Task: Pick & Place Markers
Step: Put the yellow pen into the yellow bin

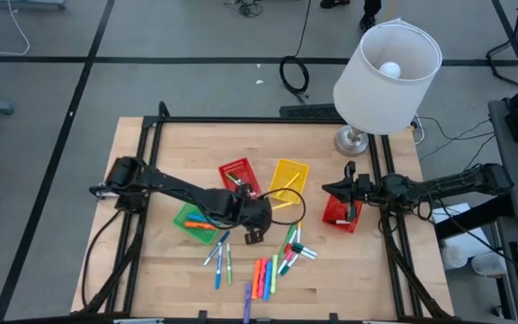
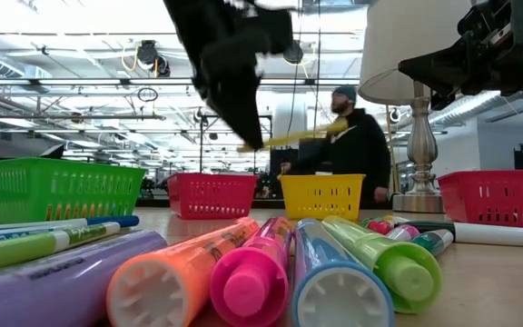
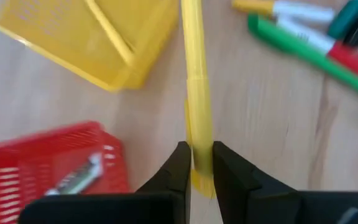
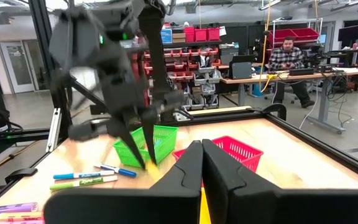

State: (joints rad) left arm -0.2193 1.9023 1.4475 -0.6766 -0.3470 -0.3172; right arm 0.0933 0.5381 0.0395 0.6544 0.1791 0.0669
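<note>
Wooden table (image 1: pixel 160 171): light planks in a black frame, with a white-shaded lamp (image 1: pixel 380 67) at its far right corner.
Left arm: reaches from the left edge across to the table's middle, wrist raised above the wood.
Right arm: stretched in from the right edge, its wrist over a red basket (image 1: pixel 338 214).
Baskets: a green basket (image 1: pixel 190 221), a second red basket (image 1: pixel 238 174) and a yellow basket (image 1: pixel 288 175) lie near the centre.
Left gripper (image 3: pixel 200 163): fingers clamped on one end of a yellow marker (image 3: pixel 196 87), which sticks straight out past the tips towards the yellow basket and is lifted clear of the table.
Right gripper (image 4: pixel 202 163): fingers pressed together, nothing between them.
Loose markers (image 1: pixel 261 274): scattered on the front half of the table, below and just right of the left gripper.
</note>
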